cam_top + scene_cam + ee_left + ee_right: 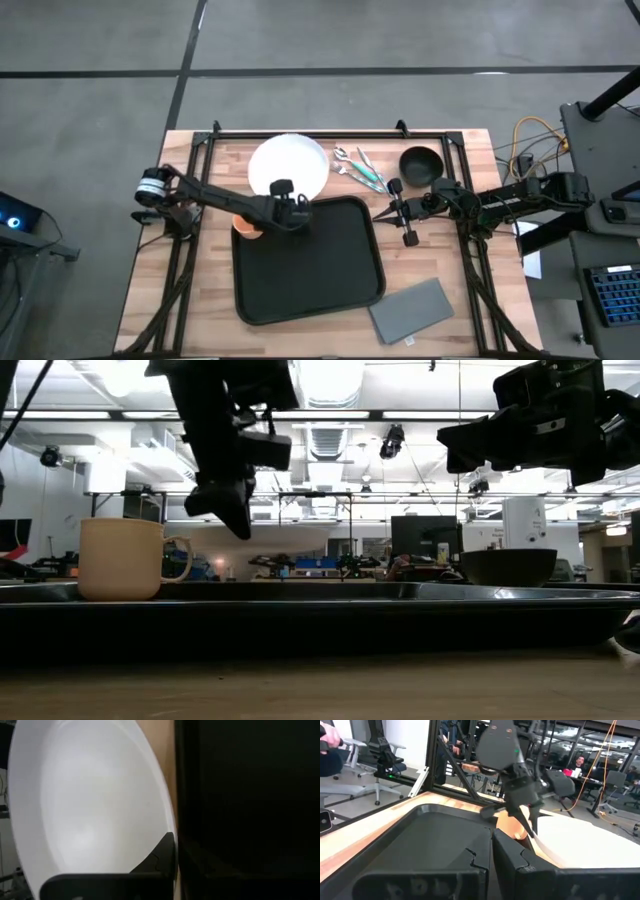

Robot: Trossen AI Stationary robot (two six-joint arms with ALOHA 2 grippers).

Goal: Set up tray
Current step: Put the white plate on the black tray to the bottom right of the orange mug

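The black tray point(320, 265) point(320, 610) lies flat mid-table. A white plate point(285, 160) point(85, 810) is held in the air near the tray's far left corner. A cream cup point(247, 230) point(120, 558) stands upright at the tray's left rim; I cannot tell whether it is inside the rim. My left gripper point(290, 212) point(172, 840) is shut and grips the rim of the lifted plate. My right gripper point(380, 213) point(492, 845) is shut and hangs above the tray's right rim, pointing left across the tray.
A black bowl point(422, 165) point(508, 566) stands at the far right of the table. A few pieces of cutlery point(360, 170) lie between it and the plate. A grey napkin point(410, 310) lies flat off the tray's near right corner. People sit in the room beyond the table.
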